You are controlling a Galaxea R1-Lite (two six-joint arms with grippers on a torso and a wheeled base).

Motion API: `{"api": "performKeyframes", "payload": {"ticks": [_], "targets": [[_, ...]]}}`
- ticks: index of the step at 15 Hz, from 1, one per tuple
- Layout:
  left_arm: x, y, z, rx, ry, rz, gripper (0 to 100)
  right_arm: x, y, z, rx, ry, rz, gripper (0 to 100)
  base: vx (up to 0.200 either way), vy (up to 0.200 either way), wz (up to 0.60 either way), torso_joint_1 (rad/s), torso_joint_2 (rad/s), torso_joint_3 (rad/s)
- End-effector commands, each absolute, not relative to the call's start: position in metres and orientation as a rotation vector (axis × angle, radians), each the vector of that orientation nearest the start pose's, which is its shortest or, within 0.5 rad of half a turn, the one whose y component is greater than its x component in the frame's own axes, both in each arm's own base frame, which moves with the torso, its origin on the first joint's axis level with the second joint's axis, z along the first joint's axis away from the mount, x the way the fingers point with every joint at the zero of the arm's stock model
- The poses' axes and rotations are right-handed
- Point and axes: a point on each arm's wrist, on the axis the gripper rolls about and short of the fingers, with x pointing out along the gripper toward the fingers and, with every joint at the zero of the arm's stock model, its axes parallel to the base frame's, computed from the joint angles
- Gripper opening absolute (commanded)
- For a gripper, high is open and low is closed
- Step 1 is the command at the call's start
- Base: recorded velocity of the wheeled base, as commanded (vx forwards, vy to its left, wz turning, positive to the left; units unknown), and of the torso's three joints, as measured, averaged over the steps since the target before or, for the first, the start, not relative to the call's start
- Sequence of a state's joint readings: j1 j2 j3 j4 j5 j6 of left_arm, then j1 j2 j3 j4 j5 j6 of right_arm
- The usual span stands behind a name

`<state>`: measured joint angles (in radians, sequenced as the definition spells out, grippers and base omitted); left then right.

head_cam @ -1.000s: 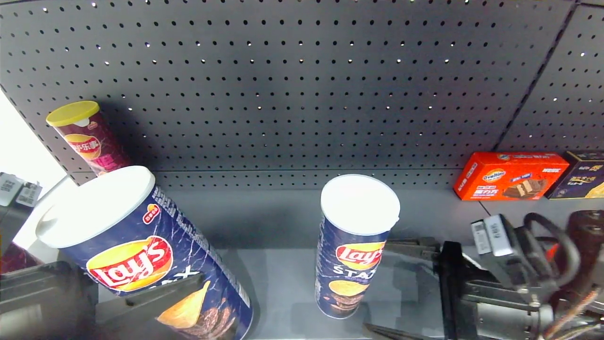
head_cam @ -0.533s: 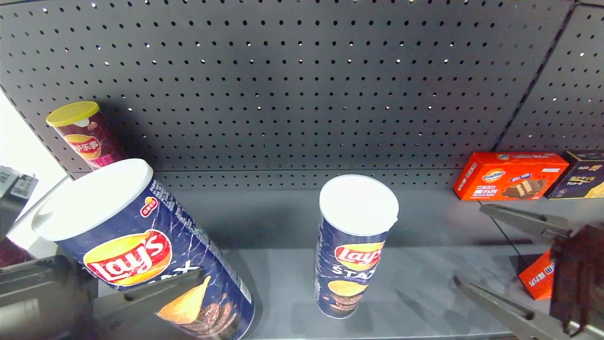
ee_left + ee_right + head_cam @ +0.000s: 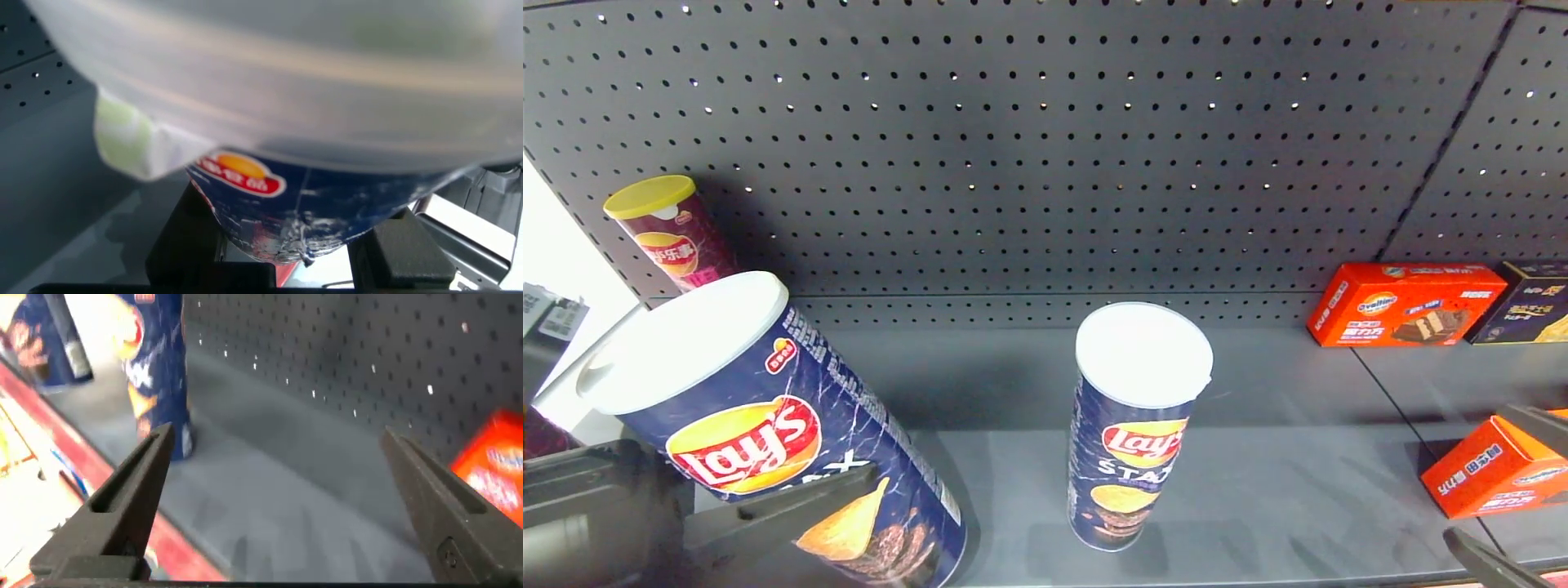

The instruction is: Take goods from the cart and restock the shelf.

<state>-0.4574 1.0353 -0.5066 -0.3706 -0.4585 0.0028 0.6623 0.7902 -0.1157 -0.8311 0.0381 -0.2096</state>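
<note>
My left gripper (image 3: 768,490) is shut on a dark blue chip can (image 3: 768,425) with a white lid, held tilted above the shelf's front left. One finger (image 3: 784,506) crosses the can's front; the other is hidden behind it. The left wrist view looks along that can (image 3: 310,212) from its lid end, with gripper pads (image 3: 409,253) on either side. A second blue can (image 3: 1135,425) stands upright at mid shelf, also seen as the blue can (image 3: 159,367) in the right wrist view. My right gripper (image 3: 1515,490) is at the far right edge, open and holding nothing, well clear of it; its own view shows the same open gripper (image 3: 278,482).
A maroon can (image 3: 674,233) with a yellow lid stands at the back left. An orange box (image 3: 1405,302) and a dark box (image 3: 1531,302) lie at the back right, another orange box (image 3: 1494,478) nearer the front. The grey shelf (image 3: 1013,384) meets a pegboard wall (image 3: 1045,147).
My right arm has pulled away from the standing can toward the right edge, uncovering the front orange box. The held can has shifted slightly left and up.
</note>
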Motion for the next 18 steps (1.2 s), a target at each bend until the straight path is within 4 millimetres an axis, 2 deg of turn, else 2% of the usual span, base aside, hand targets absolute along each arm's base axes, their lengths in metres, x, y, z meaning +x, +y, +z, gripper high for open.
{"api": "performKeyframes", "payload": {"ticks": [1, 3, 5, 6, 9, 15, 18], "targets": [[0.117, -0.069, 0.219, 0.003, 0.165, -0.914, 0, 0.029, 0.023, 0.153, -0.146, -0.248, 0.657, 100, 0.000, 0.000, 0.00, 0.000, 0.00, 0.000], [0.117, -0.069, 0.219, 0.003, 0.164, -0.914, 0, 0.015, 0.011, 0.138, -0.149, -0.228, 0.611, 100, 0.000, 0.000, 0.00, 0.000, 0.00, 0.000], [0.116, -0.069, 0.218, 0.003, 0.165, -0.917, 0, -0.013, -0.009, 0.096, -0.128, -0.139, 0.590, 100, 0.000, 0.000, 0.00, 0.000, 0.00, 0.000], [0.116, -0.069, 0.218, 0.005, 0.166, -0.919, 0, -0.020, -0.013, 0.082, -0.139, -0.089, 0.604, 100, 0.000, 0.000, 0.00, 0.000, 0.00, 0.000], [0.116, -0.069, 0.217, 0.003, 0.173, -0.918, 0, -0.024, -0.017, 0.085, -0.093, 0.004, 0.665, 100, 0.000, 0.000, 0.00, 0.000, 0.00, 0.000], [0.117, -0.071, 0.215, 0.005, 0.182, -0.924, 0, -0.023, -0.019, 0.086, -0.150, -0.028, 0.799, 100, 0.000, 0.000, 0.00, 0.000, 0.00, 0.000], [0.117, -0.070, 0.214, 0.007, 0.185, -0.924, 0, -0.024, -0.017, 0.086, -0.088, 0.013, 0.536, 100, 0.000, 0.000, 0.00, 0.000, 0.00, 0.000]]}}
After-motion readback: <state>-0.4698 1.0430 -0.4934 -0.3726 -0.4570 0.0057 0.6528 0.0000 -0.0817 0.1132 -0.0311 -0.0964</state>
